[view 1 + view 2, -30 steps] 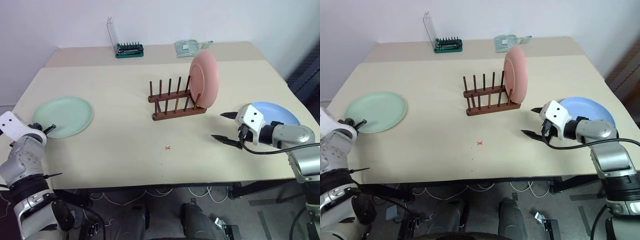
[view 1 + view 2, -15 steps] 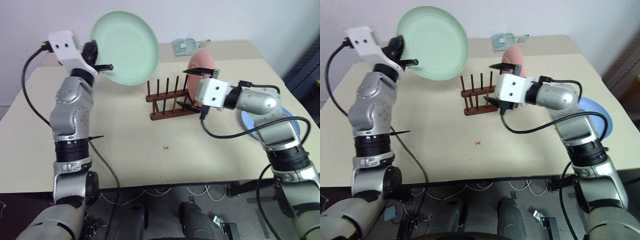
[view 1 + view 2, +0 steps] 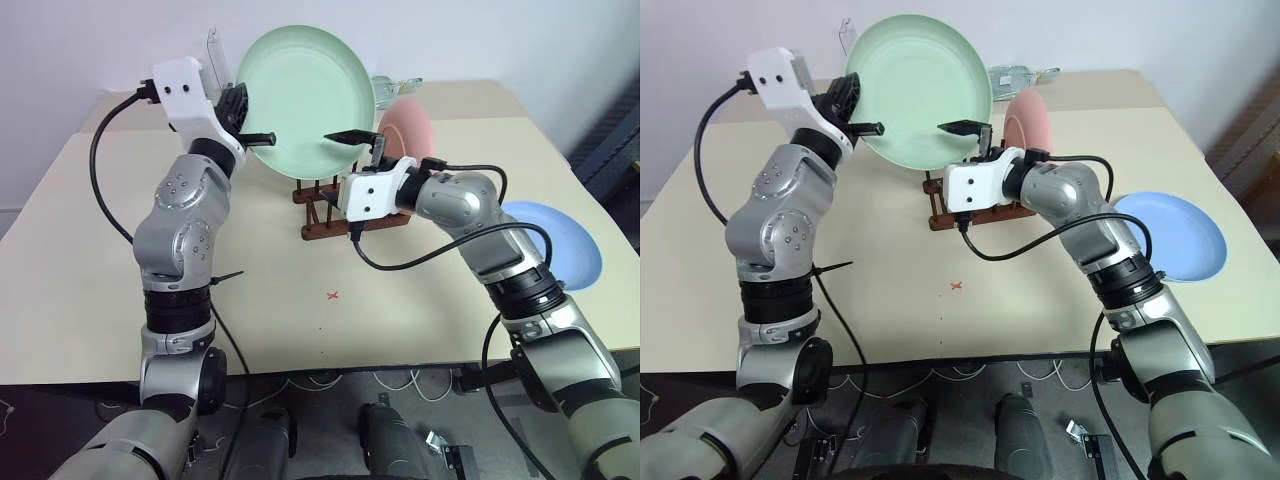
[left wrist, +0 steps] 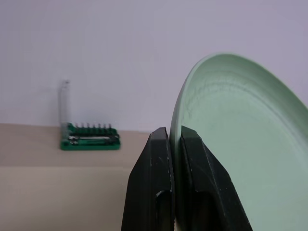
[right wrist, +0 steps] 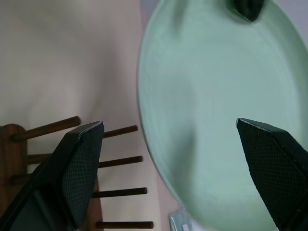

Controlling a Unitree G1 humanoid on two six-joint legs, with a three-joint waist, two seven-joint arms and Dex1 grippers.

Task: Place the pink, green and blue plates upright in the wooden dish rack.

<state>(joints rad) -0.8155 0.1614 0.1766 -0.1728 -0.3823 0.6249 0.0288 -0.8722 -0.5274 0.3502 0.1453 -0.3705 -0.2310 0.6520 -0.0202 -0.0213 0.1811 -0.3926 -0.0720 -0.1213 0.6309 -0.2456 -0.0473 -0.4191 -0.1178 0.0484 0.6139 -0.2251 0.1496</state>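
The green plate (image 3: 305, 97) looks smooth and matt, with faint rings near its rim (they show best up close). The pink plate (image 3: 412, 128) and the blue plate (image 3: 563, 240) have the same soft, dull look. The dish rack (image 3: 335, 212) is dark brown wood with thin round pegs. The table (image 3: 80, 280) is a pale, flat, matt top. The right gripper (image 5: 178, 168) has black fingers with a fine bumpy grid on them, and the left gripper (image 4: 174, 159) has smooth black fingers like hard plastic, slightly shiny.
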